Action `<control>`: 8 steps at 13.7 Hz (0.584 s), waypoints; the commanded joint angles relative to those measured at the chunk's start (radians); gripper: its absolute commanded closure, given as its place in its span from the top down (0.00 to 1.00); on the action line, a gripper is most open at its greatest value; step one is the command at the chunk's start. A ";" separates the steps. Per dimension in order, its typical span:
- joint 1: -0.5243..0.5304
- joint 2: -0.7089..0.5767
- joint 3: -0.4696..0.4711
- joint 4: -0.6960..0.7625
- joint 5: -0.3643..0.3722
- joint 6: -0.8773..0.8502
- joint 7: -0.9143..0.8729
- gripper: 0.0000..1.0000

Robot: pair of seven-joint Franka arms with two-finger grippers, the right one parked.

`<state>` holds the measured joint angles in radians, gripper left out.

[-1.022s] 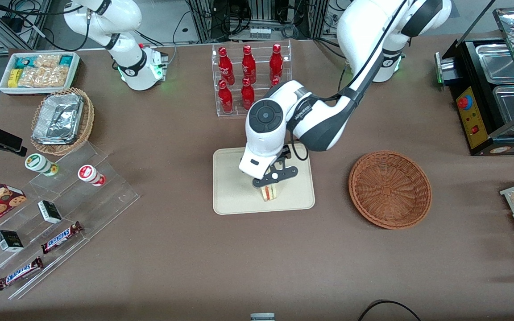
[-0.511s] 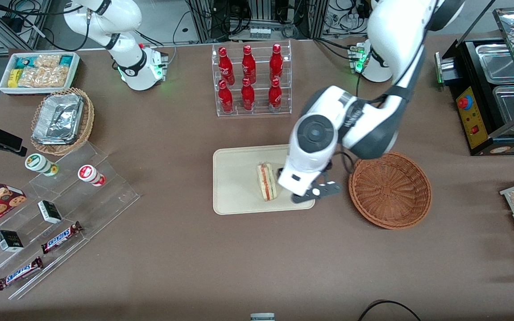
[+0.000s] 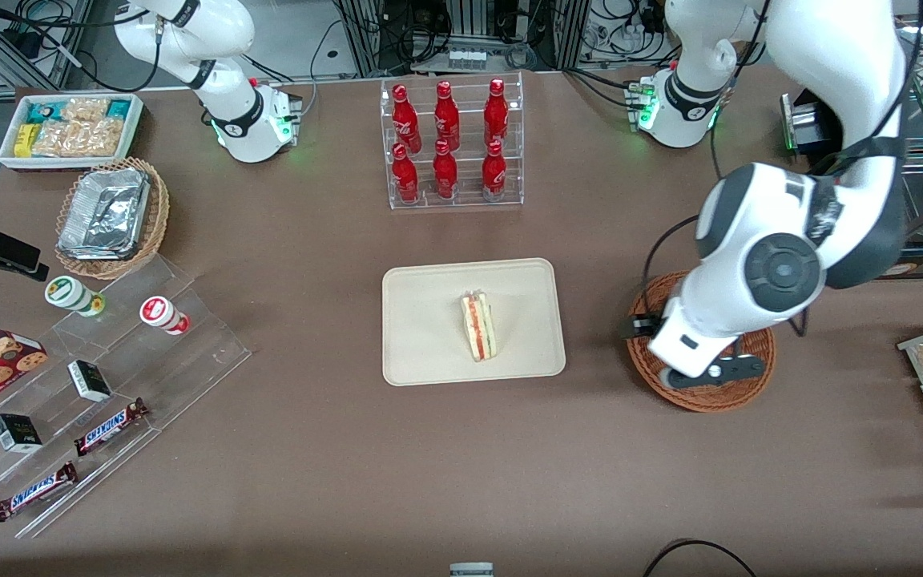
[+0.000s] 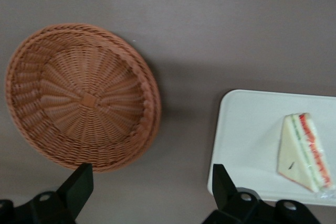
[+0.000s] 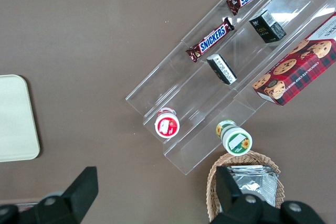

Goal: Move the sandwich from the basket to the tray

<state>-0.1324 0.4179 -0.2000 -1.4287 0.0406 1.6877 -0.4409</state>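
Note:
The sandwich (image 3: 479, 327) lies on the cream tray (image 3: 421, 320) at the table's middle, its red and green filling edge showing. Nothing touches it. The reddish-brown wicker basket (image 3: 756, 346) stands beside the tray toward the working arm's end and holds nothing. My gripper (image 3: 710, 374) hangs above the basket's edge on the tray side. In the left wrist view the gripper (image 4: 151, 184) is open over bare table, with nothing between its fingers (image 4: 79, 183), and the basket (image 4: 84, 95), tray (image 4: 252, 140) and sandwich (image 4: 304, 151) all show.
A clear rack of red bottles (image 3: 449, 144) stands farther from the camera than the tray. Toward the parked arm's end are a tan basket of foil trays (image 3: 109, 216), a white snack bin (image 3: 69, 128) and clear snack steps (image 3: 109, 377). A black food warmer (image 3: 886, 160) sits beside the working arm.
A second ago the gripper was up beside the sandwich over the tray's edge. It has swung away to above the basket's edge. The sandwich stays lying on the tray.

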 commanded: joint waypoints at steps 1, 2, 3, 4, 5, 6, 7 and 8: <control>0.065 -0.080 -0.007 -0.078 -0.025 -0.025 0.127 1.00; 0.094 -0.091 -0.007 -0.079 -0.027 -0.042 0.161 1.00; 0.109 -0.105 -0.007 -0.079 -0.034 -0.058 0.197 1.00; 0.128 -0.119 -0.007 -0.079 -0.044 -0.071 0.229 1.00; 0.145 -0.131 -0.007 -0.079 -0.045 -0.081 0.257 1.00; 0.154 -0.143 -0.006 -0.079 -0.045 -0.098 0.277 1.00; 0.168 -0.152 -0.004 -0.078 -0.045 -0.112 0.295 1.00; 0.181 -0.168 -0.004 -0.079 -0.045 -0.118 0.309 1.00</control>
<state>0.0216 0.3025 -0.1996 -1.4747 0.0083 1.5874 -0.1731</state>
